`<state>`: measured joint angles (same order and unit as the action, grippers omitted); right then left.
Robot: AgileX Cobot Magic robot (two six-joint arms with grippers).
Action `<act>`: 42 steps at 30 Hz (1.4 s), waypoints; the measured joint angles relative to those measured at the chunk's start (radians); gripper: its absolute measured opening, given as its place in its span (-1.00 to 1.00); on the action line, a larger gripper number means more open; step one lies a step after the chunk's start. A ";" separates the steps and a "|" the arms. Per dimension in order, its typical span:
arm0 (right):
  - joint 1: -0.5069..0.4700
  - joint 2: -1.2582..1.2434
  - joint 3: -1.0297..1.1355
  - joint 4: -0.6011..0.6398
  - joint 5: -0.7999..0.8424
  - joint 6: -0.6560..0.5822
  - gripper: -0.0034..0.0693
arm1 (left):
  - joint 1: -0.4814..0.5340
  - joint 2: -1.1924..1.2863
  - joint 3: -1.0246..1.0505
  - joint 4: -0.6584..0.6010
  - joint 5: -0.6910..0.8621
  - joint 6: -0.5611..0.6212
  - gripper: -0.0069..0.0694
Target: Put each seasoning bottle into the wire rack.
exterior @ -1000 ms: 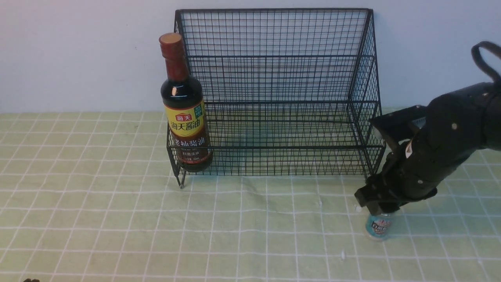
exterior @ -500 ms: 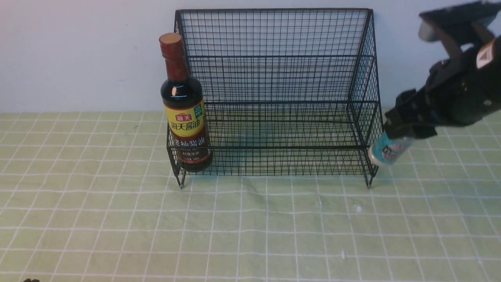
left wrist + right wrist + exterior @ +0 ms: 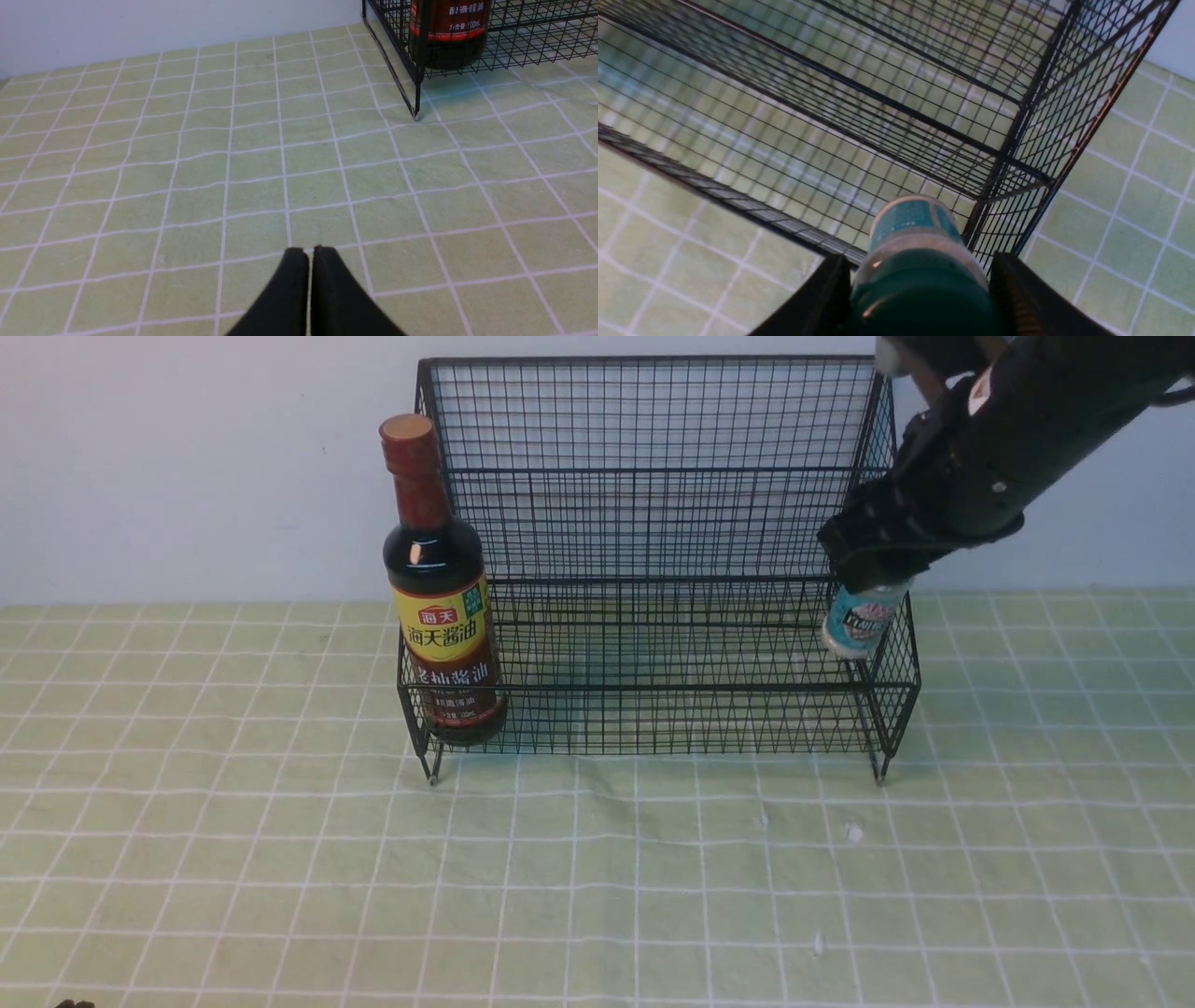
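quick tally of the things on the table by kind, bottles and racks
seasoning bottles: 2 (soy-sauce bottle, shaker jar)
wire rack: 1
total: 3

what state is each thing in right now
wire rack, upright on the cloth, holding one bottle
soy-sauce bottle, upright, capped, in the rack's lower tier, left end
shaker jar, tilted, held in the air at the rack's right end
left gripper, shut, empty
right gripper, shut on the shaker jar
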<state>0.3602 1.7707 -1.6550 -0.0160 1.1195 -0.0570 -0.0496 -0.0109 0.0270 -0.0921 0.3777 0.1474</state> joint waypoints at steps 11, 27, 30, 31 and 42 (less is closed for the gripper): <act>0.000 0.141 -0.005 0.029 -0.011 -0.003 0.05 | 0.000 0.000 0.000 0.000 0.000 0.000 -0.83; 0.000 0.178 -0.006 0.047 -0.027 0.004 0.47 | 0.000 0.000 0.000 0.000 0.000 0.000 -0.83; 0.000 0.170 -0.011 0.036 -0.019 0.020 0.59 | 0.000 0.000 0.000 0.000 0.000 0.000 -0.83; 0.000 0.167 -0.014 0.031 -0.014 0.021 0.59 | 0.000 0.000 0.000 0.000 0.000 0.000 -0.83; 0.000 -0.150 -0.171 -0.114 0.126 0.107 -0.52 | 0.000 0.000 0.000 0.000 0.001 0.000 -0.83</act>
<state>0.3602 1.6202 -1.8264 -0.1302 1.2459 0.0498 -0.0496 -0.0109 0.0270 -0.0921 0.3786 0.1474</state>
